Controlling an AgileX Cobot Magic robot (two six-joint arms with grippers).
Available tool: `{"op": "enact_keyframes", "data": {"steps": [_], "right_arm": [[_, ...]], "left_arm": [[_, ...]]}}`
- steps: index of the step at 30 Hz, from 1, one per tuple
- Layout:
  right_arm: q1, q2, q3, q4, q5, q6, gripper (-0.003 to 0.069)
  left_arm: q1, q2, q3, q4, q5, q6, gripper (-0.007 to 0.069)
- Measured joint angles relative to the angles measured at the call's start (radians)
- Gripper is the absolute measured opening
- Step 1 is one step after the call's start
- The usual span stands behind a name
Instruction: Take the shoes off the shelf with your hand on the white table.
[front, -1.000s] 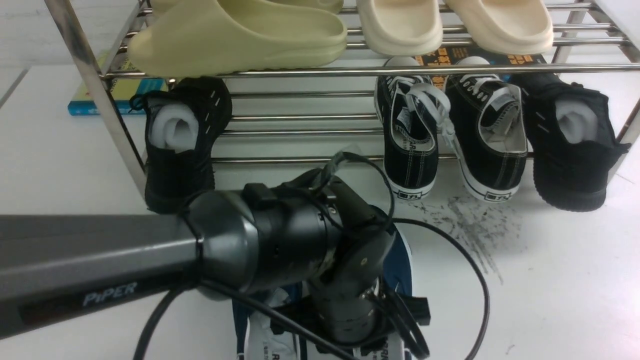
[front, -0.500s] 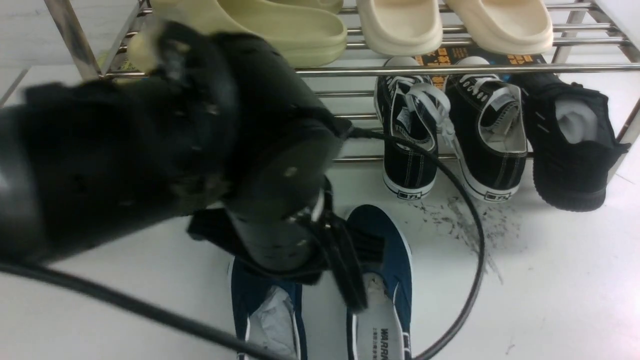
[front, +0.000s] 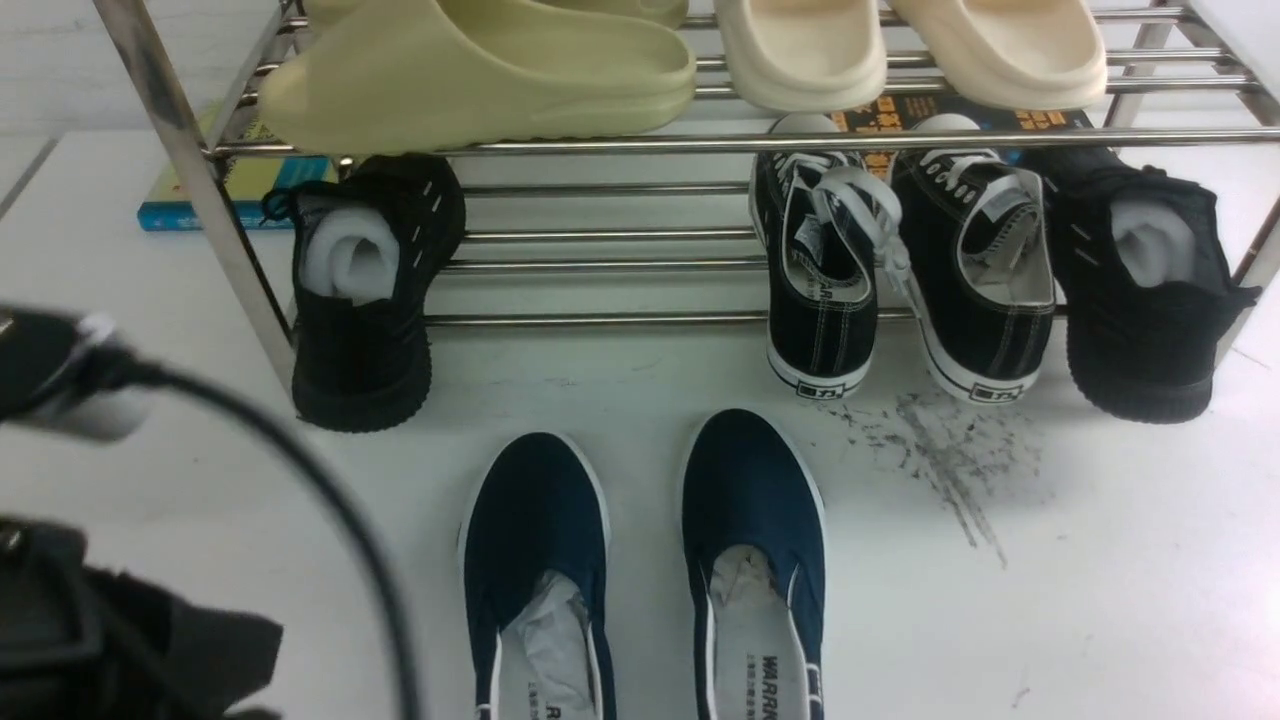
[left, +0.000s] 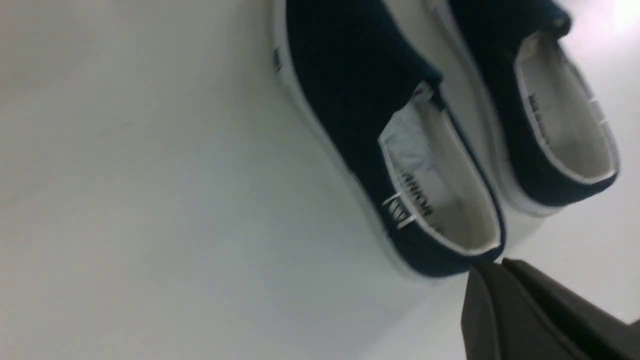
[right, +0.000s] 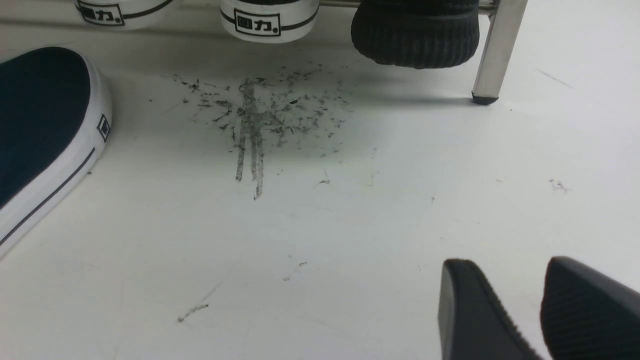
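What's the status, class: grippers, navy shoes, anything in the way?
Left gripper shut, empty; right gripper slightly parted, empty. Navy shoes side by side on white table, off shelf. Nothing in the way.

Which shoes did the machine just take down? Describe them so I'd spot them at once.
Start at the shiny chrome metal rod shelf; on the white table just in front of it lies a pair of navy blue canvas slip-ons, side by side, toes toward the rack. Unlike the black shoes on the shelf, they are blue and laceless.

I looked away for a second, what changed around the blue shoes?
The left arm pulled back off the blue shoes to the near left edge, its gripper shutting empty. Both shoes stay side by side on the table; the rack is unchanged.
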Motion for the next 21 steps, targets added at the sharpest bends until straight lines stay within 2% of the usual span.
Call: {"op": "enact_keyframes", "data": {"steps": [2,7,13,21], "right_arm": [[0.0,0.0,0.0,0.0,0.0,0.0,0.024],[0.0,0.0,0.0,0.0,0.0,0.0,0.024],[0.0,0.0,0.0,0.0,0.0,0.0,0.024],[0.0,0.0,0.0,0.0,0.0,0.0,0.024]], "left_arm": [[0.0,-0.132,0.148,0.0,-0.224,-0.041,0.0001],[0.0,-0.345,0.386,0.021,-0.549,-0.183,0.0004],[0.0,-0.419,0.548,0.053,-0.652,-0.291,0.0011],[0.0,-0.419,0.606,0.07,-0.658,-0.299,0.0017]]}}
